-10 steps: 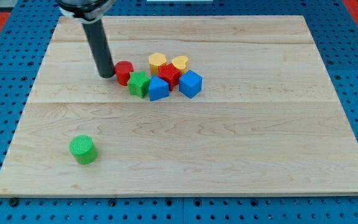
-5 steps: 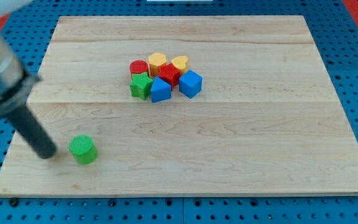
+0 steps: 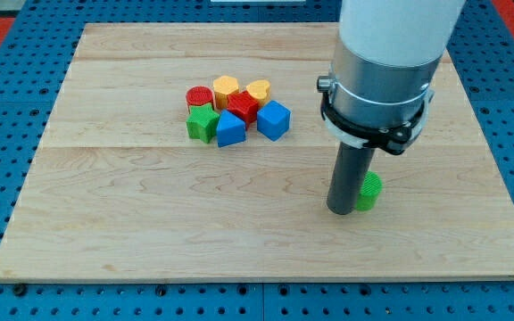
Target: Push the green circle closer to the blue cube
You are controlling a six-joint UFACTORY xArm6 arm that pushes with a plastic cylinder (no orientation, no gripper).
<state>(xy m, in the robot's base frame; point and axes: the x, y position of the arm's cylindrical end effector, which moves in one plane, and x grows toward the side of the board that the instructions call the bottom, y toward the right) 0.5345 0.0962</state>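
Observation:
The green circle (image 3: 370, 190) lies at the view's lower right, partly hidden behind my rod. My tip (image 3: 341, 210) rests on the board, touching the circle's left side. The blue cube (image 3: 273, 119) sits at the right end of a cluster in the upper middle, well up and left of the circle. A second blue block (image 3: 229, 128) lies just left of the cube.
The cluster also holds a green star (image 3: 203, 122), a red cylinder (image 3: 199, 96), a red block (image 3: 244, 107), a yellow block (image 3: 227, 87) and a yellow heart (image 3: 258, 90). The wooden board (image 3: 150, 223) ends in a blue pegboard surround.
The green circle has gone from the lower left to the lower right of the board. My rod moved from the far left to the right, beside it. The cluster has not moved.

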